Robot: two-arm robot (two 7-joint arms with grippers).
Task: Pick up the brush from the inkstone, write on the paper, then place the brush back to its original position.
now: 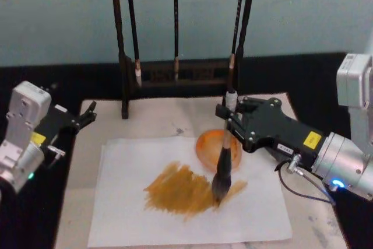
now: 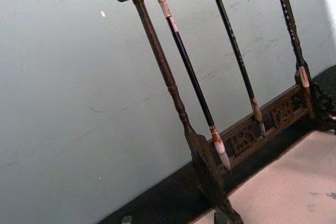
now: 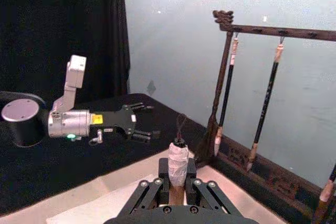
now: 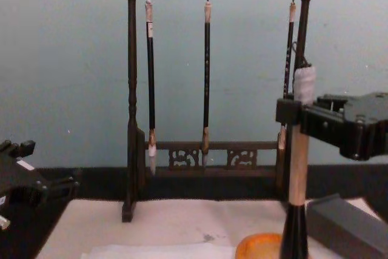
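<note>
While the calligraphy brush (image 1: 225,147) with tan handle and bushy dark tuft stands upright, its tuft touches the white paper sheet (image 1: 175,220) at the edge of the ochre smear (image 1: 178,190), just beside the round orange dish (image 1: 205,150). Right gripper (image 1: 228,118) clamped on the handle. Left gripper (image 1: 87,115) parked at left, fingers apart.

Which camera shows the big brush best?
The head view: the brush stands whole, upright in the right hand, tuft on the paper with ochre strokes. The chest view gives its handle and black shaft; the right wrist view, its capped end.
</note>
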